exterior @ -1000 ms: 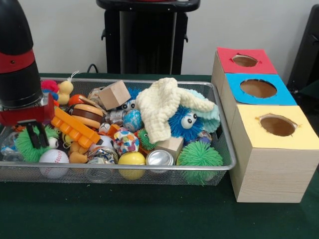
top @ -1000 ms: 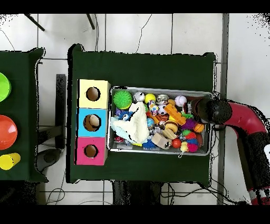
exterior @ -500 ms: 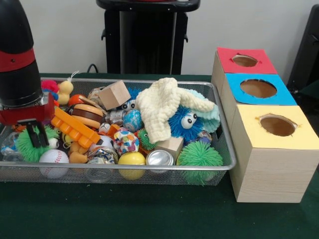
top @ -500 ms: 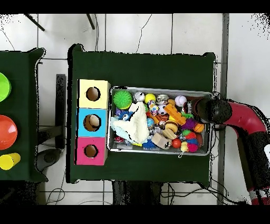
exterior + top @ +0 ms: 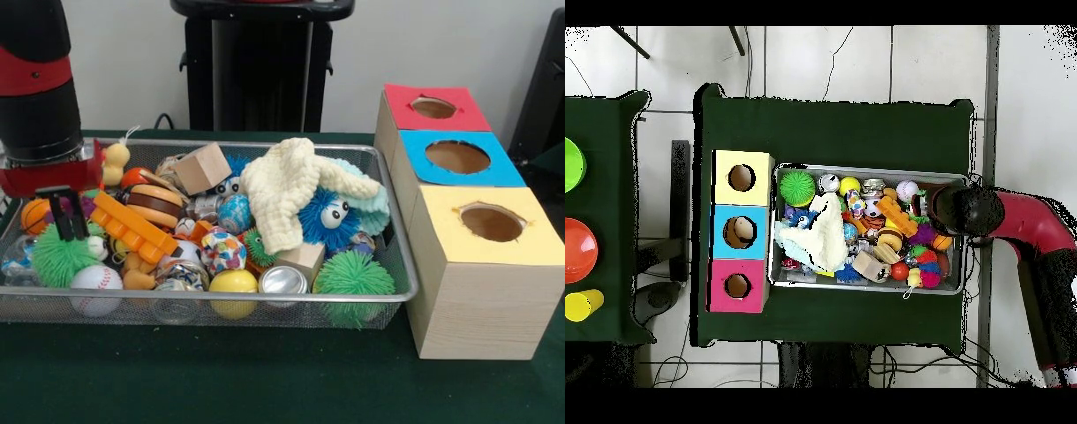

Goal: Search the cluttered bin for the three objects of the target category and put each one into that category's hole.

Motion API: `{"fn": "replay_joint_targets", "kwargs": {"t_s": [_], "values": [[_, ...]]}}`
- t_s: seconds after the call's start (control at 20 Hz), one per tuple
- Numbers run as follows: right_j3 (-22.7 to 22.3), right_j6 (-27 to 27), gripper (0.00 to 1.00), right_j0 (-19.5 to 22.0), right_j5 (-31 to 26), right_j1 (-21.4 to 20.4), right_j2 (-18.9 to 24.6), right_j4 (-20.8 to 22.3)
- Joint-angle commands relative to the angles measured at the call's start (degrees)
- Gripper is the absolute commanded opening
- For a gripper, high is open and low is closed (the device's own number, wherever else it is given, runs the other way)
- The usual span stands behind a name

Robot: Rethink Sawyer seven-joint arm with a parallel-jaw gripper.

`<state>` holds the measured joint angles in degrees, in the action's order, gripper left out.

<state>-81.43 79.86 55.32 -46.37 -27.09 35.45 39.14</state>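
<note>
Where the gripper (image 5: pixel 64 231) is held: over the left end of the bin (image 5: pixel 265 305) in the front view, just above a green spiky ball (image 5: pixel 53 258).
Gripper state: it is pressed together; nothing is seen being pinched.
Arm: the red and black arm (image 5: pixel 35 97) is seen coming down from the top. From overhead its round end (image 5: pixel 967 210) is seen over the right end of the bin.
Bin: a wire tray set on the green table (image 5: pixel 221 380) and filled with toys.
Front row of the bin: a baseball (image 5: pixel 95 287), a yellow ball (image 5: pixel 233 287), a shiny can (image 5: pixel 284 281) and a second green spiky ball (image 5: pixel 353 278) are lined up along the near wall.
Middle of the bin: a cream cloth (image 5: pixel 291 190) is draped over a blue fuzzy ball with eyes (image 5: pixel 322 215). A wood block (image 5: pixel 203 168) is tipped on the pile beside it.
Left part of the bin: an orange toy (image 5: pixel 132 225), a burger toy (image 5: pixel 154 201), a yellow duck (image 5: pixel 115 159) and a small basketball (image 5: pixel 35 215) are packed close to the gripper.
Task's things: which toys are wanted cannot be told; all the toys are seen inside the bin.
Holes: a red box (image 5: pixel 433 108), a blue box (image 5: pixel 455 157) and a yellow box (image 5: pixel 490 225) are set in a row beside the bin, touching each other. One round hole is cut in each top.
</note>
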Motion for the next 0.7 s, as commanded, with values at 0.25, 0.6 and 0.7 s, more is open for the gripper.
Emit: {"fn": "replay_joint_targets", "kwargs": {"t_s": [0.25, 0.6, 0.7], "values": [[-7.7, -5.1, 0.0, -2.7, -1.8, -6.3, -1.9, 1.3], [-9.7, -3.5, 0.0, -2.8, -0.6, -7.9, -2.6, 1.0], [-10.2, -3.4, 0.0, -2.8, -0.4, -8.2, -2.7, 1.0]]}}
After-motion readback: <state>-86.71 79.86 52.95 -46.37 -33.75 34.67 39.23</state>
